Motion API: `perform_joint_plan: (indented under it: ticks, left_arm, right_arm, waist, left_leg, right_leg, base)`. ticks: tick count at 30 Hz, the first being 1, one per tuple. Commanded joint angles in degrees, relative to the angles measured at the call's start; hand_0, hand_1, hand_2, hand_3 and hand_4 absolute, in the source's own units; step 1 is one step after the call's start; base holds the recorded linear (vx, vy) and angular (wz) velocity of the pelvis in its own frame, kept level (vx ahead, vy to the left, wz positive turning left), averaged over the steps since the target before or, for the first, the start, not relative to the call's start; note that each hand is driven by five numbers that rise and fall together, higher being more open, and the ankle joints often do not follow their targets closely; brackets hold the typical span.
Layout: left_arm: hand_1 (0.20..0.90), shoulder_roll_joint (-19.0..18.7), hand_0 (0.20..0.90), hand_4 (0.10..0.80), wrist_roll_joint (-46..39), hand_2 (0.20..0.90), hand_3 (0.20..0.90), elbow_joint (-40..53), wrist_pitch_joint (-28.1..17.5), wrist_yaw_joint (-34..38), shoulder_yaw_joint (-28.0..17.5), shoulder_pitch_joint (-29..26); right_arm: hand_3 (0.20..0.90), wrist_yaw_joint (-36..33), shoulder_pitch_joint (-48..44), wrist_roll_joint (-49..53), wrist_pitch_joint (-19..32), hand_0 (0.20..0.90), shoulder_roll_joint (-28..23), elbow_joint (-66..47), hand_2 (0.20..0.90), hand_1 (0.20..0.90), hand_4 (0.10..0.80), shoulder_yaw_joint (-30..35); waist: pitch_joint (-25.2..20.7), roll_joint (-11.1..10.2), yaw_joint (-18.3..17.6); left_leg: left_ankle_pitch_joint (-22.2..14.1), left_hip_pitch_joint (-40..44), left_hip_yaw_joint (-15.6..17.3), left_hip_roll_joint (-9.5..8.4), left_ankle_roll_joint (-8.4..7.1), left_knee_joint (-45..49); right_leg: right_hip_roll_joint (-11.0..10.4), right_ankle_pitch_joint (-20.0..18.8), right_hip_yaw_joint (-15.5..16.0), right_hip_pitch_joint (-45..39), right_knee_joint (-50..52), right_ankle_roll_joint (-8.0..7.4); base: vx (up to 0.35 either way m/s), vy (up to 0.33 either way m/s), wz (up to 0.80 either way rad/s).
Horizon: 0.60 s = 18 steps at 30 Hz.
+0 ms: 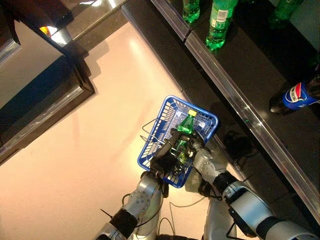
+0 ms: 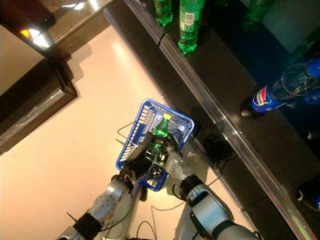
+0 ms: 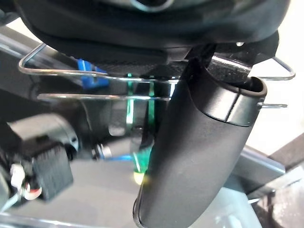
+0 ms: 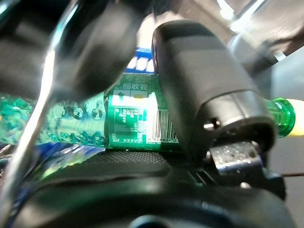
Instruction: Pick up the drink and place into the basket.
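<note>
The blue basket (image 1: 202, 119) hangs in front of me, held up by its thin wire handles (image 3: 95, 73). My left hand (image 1: 162, 162) is shut on those handles. A green bottle with a yellow cap (image 1: 186, 125) lies inside the blue basket, cap toward the far rim. My right hand (image 1: 190, 140) reaches into the basket and its fingers and thumb are curled round the green bottle (image 4: 128, 126). In the right eye view the bottle (image 2: 161, 127) and the blue basket (image 2: 145, 110) show the same way.
A dark shelf with a metal edge (image 1: 240, 107) runs along the right. Green bottles (image 1: 219, 22) stand on it at the top, and a dark cola bottle with a blue label (image 1: 296, 96) stands further right. A dark cabinet (image 1: 45, 85) stands at the left.
</note>
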<state>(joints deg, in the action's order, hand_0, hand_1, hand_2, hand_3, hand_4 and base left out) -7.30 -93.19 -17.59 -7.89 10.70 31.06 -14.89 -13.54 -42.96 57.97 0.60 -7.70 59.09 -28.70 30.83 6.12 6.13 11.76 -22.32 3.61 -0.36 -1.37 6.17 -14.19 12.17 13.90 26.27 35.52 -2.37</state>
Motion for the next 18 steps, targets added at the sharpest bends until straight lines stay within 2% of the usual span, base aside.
perform_joint_plan:
  ticks: [1, 5, 13, 14, 16, 18]
  left_arm:
    - [0.300, 5.9, 0.300, 0.100, 1.4, 0.300, 0.200, 14.9, -0.7, -13.3, -0.2, -10.3]
    - [0.300, 5.8, 0.300, 0.100, 0.7, 0.300, 0.200, 14.1, -0.7, -13.2, 0.0, -11.2]
    - [0.300, 6.0, 0.300, 0.100, 0.8, 0.300, 0.200, 13.9, -0.9, -13.3, 0.1, -11.3]
    - [0.300, 6.0, 0.300, 0.100, 0.8, 0.300, 0.200, 14.0, -0.8, -13.2, 0.1, -11.3]
    - [0.300, 5.9, 0.300, 0.100, 0.6, 0.300, 0.200, 13.9, -0.7, -13.0, 0.0, -11.5]
    - [0.300, 5.9, 0.300, 0.100, 0.6, 0.300, 0.200, 13.8, -0.6, -13.1, 0.0, -11.5]
  right_arm:
    - [0.200, 5.3, -9.2, 3.4, -2.4, 0.300, 5.1, -0.1, 0.300, 0.300, 0.100, 2.1]
    - [0.200, 6.4, -9.8, 3.4, -4.8, 0.300, 4.6, 2.8, 0.300, 0.300, 0.100, 2.2]
    - [0.200, 6.8, -10.2, 2.2, -5.2, 0.300, 4.3, 4.7, 0.300, 0.300, 0.100, 1.9]
    - [0.321, 6.8, -10.2, 1.8, -5.1, 0.404, 4.2, 4.8, 0.404, 0.404, 0.221, 1.8]
    - [0.900, 6.4, -10.5, 1.2, -5.4, 0.900, 4.0, 4.8, 0.900, 0.900, 0.800, 1.6]
    - [0.900, 5.9, -10.7, 0.8, -5.4, 0.900, 3.9, 4.9, 0.900, 0.900, 0.800, 1.6]
  waist:
    - [-1.0, 0.9, 0.4]
    - [-1.0, 0.8, 0.5]
    - [-1.0, 0.8, 0.6]
    - [-1.0, 0.8, 0.6]
    - [-1.0, 0.8, 0.7]
    - [-1.0, 0.7, 0.7]
  left_leg:
    - [-13.6, -1.3, 0.3, -3.31, 1.39, 11.8]
    - [-13.5, -1.5, 0.3, -3.29, 1.33, 12.0]
    - [-13.4, -1.8, 0.2, -3.40, 1.28, 12.0]
    - [-13.4, -1.8, 0.1, -3.40, 1.27, 12.0]
    - [-13.4, -1.6, 0.1, -3.43, 1.21, 11.9]
    - [-13.3, -1.6, 0.0, -3.47, 1.19, 11.9]
  right_leg:
    - [0.0, -14.2, -1.9, -3.8, -19.3, -3.11]
    - [0.1, -14.2, -2.0, -3.5, -19.1, -3.15]
    - [0.1, -14.3, -2.0, -3.3, -19.1, -3.12]
    - [0.2, -14.3, -2.0, -3.3, -19.1, -3.13]
    - [0.2, -14.3, -2.0, -3.5, -19.2, -3.18]
    - [0.2, -14.3, -2.0, -3.6, -19.3, -3.18]
  base:
    - [0.000, 0.000, 0.00]
    - [0.000, 0.000, 0.00]
    - [0.000, 0.000, 0.00]
    - [0.000, 0.000, 0.00]
    - [0.000, 0.000, 0.00]
    - [0.000, 0.000, 0.00]
